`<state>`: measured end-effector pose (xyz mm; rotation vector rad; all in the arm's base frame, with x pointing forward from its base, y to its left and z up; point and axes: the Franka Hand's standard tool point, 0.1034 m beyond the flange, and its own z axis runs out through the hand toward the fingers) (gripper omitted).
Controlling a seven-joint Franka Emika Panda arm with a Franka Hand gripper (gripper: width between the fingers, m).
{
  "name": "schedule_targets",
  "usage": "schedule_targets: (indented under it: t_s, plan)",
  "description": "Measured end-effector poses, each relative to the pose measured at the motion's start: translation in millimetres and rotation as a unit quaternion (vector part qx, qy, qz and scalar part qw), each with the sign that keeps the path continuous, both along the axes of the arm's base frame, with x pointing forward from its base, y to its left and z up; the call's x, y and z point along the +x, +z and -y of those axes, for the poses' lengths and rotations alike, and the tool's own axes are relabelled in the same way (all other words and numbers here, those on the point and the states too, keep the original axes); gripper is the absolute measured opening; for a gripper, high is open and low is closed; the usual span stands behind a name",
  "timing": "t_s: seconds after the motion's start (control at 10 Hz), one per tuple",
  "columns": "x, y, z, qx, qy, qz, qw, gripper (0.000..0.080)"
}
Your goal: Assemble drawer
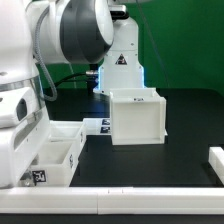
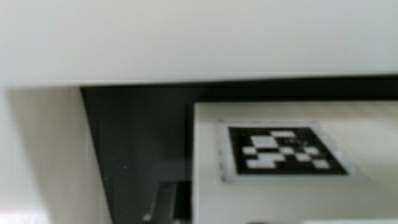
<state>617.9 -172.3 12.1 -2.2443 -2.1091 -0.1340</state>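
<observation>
The tall boxy white drawer housing (image 1: 135, 116) stands mid-table with its open side facing the camera. A small open-topped white tray (image 1: 58, 150) with a black-and-white tag lies at the exterior view's lower left. My arm reaches down over that tray. The gripper's hand (image 1: 20, 125) is just above it, and the fingertips are hidden. The blurred wrist view shows a white part with a square tag (image 2: 281, 150) very close, next to a dark strip of table (image 2: 139, 140). No fingertip shows clearly there.
The marker board (image 1: 103, 125) lies flat between tray and housing. Long low white border rails run along the front (image 1: 140, 198) and at the exterior view's right (image 1: 215, 160). My own arm's base glows blue behind the housing.
</observation>
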Motion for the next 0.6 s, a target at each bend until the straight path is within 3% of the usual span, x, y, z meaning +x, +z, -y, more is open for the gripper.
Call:
schedule_targets:
  t_s: [0.2,0.3,0.4,0.6]
  plan:
    - [-0.1,0.1,0.5,0.0,0.0,0.0,1.0,0.0038]
    - [-0.3,-0.3,0.6,0.0,0.0,0.0,1.0,0.0152]
    - [-0.4,-0.4,0.6,0.0,0.0,0.0,1.0,0.0152]
    - [-3.7,11.9,-2.1,0.001,0.005,-0.016,1.0,0.0473]
